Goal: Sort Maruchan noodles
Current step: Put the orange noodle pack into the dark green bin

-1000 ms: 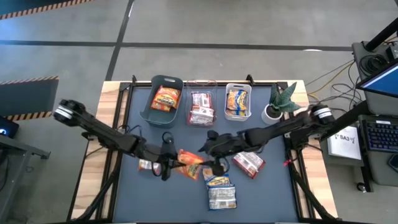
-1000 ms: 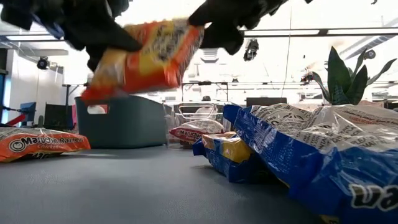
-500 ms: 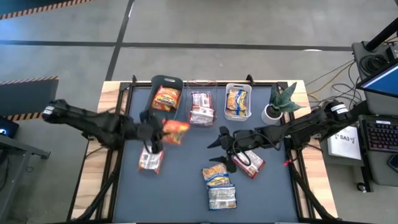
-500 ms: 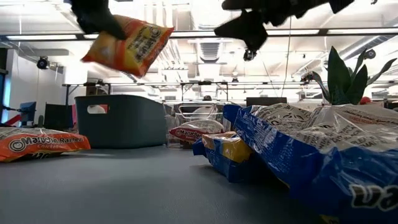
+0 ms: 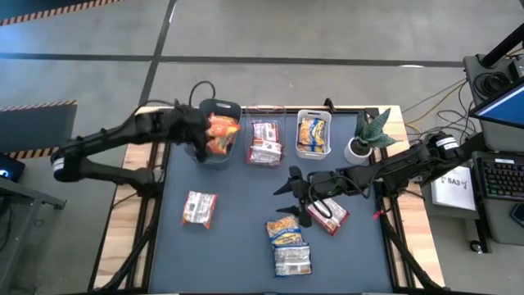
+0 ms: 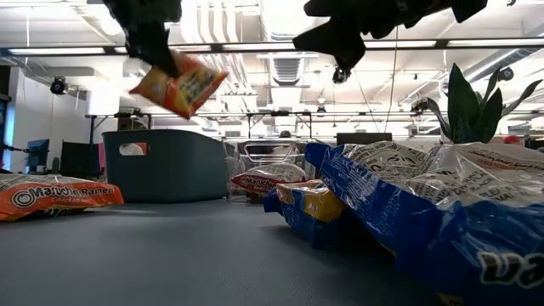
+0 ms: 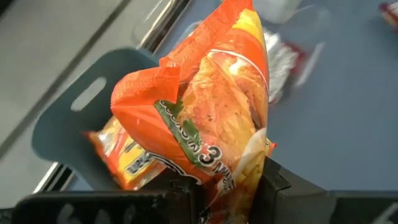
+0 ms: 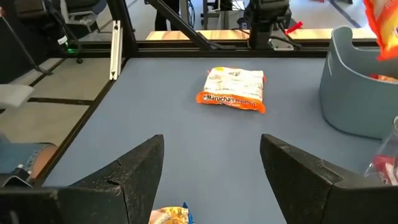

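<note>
Orange packet (image 5: 221, 134) pinched in left tool (image 5: 202, 139) above teal bin (image 5: 201, 150); release once centred over it. Right tool (image 5: 296, 195) gapes empty over the tabletop (image 5: 237, 238).

My left gripper (image 7: 227, 193) is cut off at the frame's bottom edge, its fingertips hidden behind the orange packet (image 7: 211, 118). That packet covers part of the teal bin (image 7: 68, 124). At upper right, a clear bin (image 7: 292, 37) is blurred.
</note>
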You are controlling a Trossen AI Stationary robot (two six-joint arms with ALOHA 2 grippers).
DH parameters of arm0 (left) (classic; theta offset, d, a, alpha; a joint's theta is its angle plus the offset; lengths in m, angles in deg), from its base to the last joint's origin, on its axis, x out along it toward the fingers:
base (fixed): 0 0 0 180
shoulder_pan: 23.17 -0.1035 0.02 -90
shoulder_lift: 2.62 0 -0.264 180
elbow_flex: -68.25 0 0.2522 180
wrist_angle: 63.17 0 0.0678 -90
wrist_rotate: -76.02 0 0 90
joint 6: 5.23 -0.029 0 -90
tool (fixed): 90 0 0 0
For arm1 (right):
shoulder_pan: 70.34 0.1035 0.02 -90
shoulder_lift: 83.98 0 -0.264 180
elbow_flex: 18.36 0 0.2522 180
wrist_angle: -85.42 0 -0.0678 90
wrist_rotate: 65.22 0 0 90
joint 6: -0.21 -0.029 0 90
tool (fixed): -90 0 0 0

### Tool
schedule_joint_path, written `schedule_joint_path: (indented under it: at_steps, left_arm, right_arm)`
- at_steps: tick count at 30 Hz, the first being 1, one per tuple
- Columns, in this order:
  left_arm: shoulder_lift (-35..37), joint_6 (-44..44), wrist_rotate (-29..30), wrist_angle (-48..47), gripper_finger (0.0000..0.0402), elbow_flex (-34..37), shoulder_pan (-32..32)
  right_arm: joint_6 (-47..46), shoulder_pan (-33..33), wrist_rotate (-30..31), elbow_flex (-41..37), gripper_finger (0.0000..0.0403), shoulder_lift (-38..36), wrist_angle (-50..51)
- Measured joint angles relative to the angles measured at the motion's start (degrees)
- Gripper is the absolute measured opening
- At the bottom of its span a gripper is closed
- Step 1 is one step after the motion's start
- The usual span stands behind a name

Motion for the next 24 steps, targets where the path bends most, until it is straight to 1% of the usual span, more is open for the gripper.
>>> schedule_joint_path:
  at_steps: [3, 7, 14, 24]
  left_arm:
    - [-0.3, -2.3, -3.9, 0.0, 0.0066, 1.2, -6.1]
    - [-1.4, -3.6, -4.7, 0.5, 0.0066, 3.3, -10.5]
    - [-5.2, -3.7, -6.3, 0.6, 0.0066, 5.0, -10.9]
    - [-11.2, -2.3, -7.3, 0.6, 0.0066, 5.3, -11.0]
  right_arm:
    - [1.8, -0.4, -0.1, 0.0, 0.0253, 0.0, 0.0]
    - [2.4, -1.1, 0.0, -0.1, 0.0249, 0.0, 0.0]
    - [2.3, -1.9, 0.0, -0.1, 0.0253, 0.0, 0.0]
    - [0.1, -1.9, 0.0, -0.2, 0.0249, 0.0, 0.0]
